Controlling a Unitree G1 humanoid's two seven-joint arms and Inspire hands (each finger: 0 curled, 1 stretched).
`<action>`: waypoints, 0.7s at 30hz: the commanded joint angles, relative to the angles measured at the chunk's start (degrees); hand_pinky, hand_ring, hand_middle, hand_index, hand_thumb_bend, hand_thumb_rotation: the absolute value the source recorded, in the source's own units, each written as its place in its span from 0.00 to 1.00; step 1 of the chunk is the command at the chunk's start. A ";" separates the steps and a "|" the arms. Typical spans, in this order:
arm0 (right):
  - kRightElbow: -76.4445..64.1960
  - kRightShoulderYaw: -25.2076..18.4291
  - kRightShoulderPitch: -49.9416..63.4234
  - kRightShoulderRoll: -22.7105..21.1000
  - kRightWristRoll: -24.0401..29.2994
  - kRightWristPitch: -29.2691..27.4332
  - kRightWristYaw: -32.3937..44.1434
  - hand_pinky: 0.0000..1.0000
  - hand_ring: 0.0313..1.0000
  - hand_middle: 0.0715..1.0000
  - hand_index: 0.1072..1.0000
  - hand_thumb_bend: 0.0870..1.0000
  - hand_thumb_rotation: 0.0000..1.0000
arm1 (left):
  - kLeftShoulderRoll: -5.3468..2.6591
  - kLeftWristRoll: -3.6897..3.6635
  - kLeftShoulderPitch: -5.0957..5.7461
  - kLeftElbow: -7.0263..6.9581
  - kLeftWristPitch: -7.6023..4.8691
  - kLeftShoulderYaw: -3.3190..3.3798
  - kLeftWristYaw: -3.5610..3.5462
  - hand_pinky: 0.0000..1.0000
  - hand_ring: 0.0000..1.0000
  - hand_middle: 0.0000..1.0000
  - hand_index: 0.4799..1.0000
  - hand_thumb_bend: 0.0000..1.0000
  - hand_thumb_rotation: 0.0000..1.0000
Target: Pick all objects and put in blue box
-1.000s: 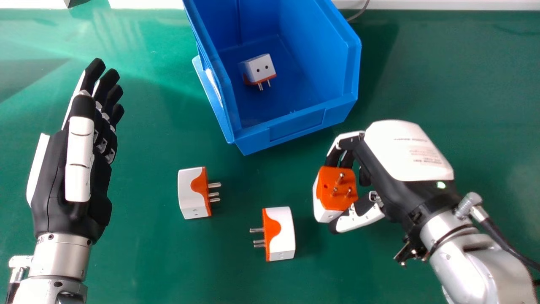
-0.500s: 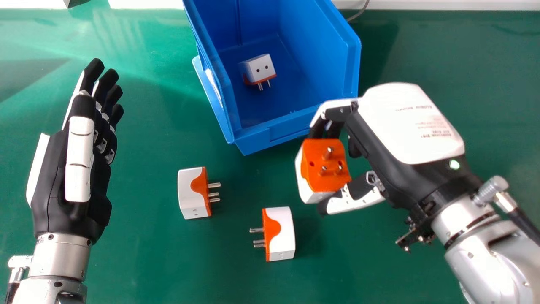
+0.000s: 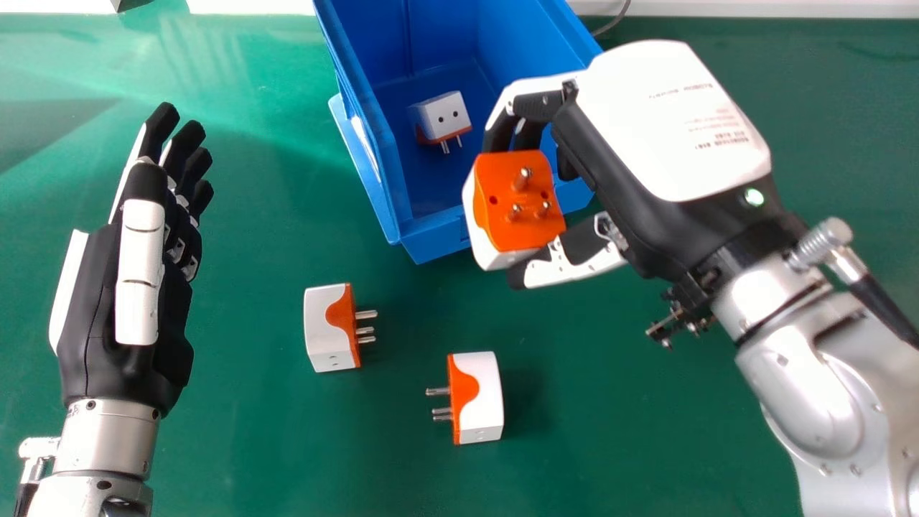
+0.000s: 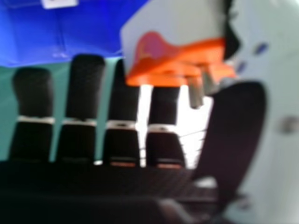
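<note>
My right hand (image 3: pixel 646 136) is shut on an orange-and-white plug adapter (image 3: pixel 518 205), pins facing up, over the near right rim of the blue box (image 3: pixel 434 240). In the right hand view, the held adapter (image 4: pixel 173 35) is pinched between the thumb and fingers of my right hand (image 4: pixel 238 135). One adapter (image 3: pixel 444 116) lies inside the box. Two others rest on the table: one (image 3: pixel 329 329) with its pins toward the right, another (image 3: pixel 479 398) nearer and with its pins toward the left. At the left, my left hand (image 3: pixel 122 287) stands with straight fingers.
The green table (image 3: pixel 251 431) extends all round the box. A white strip (image 3: pixel 754 7) runs along its far edge, and a dark cable (image 3: pixel 614 23) lies behind the box's right side. In the right hand view, the box (image 4: pixel 60 32) appears beyond the fingers.
My right hand has moved away from me and slightly left with the adapter, from the table right of the box to its near right corner. The left hand has stayed nearly still.
</note>
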 commanded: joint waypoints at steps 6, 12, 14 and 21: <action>7.37 -0.53 -8.72 -0.04 -0.73 -4.27 -5.02 0.28 0.37 0.42 0.49 0.44 0.00 | 0.25 0.20 -0.19 -0.72 -1.08 0.11 -0.08 0.99 0.96 0.96 0.91 0.70 0.89; 15.46 0.38 -16.68 1.38 -1.87 -2.96 -5.24 0.31 0.39 0.43 0.47 0.44 0.00 | 0.15 0.50 -0.33 -0.55 -1.09 0.07 0.29 0.99 0.96 0.96 0.91 0.70 0.88; 18.79 0.94 -19.51 1.58 -2.10 -2.99 -5.67 0.31 0.39 0.43 0.47 0.44 0.00 | 0.16 0.28 -0.34 -0.43 -1.24 0.05 0.03 0.99 0.96 0.95 0.91 0.70 0.88; 29.06 3.16 -26.87 4.01 -1.69 -1.59 -7.76 0.30 0.39 0.44 0.47 0.44 0.00 | 0.14 0.38 -0.20 -0.89 -0.67 -0.13 0.25 0.99 0.96 0.95 0.90 0.70 0.88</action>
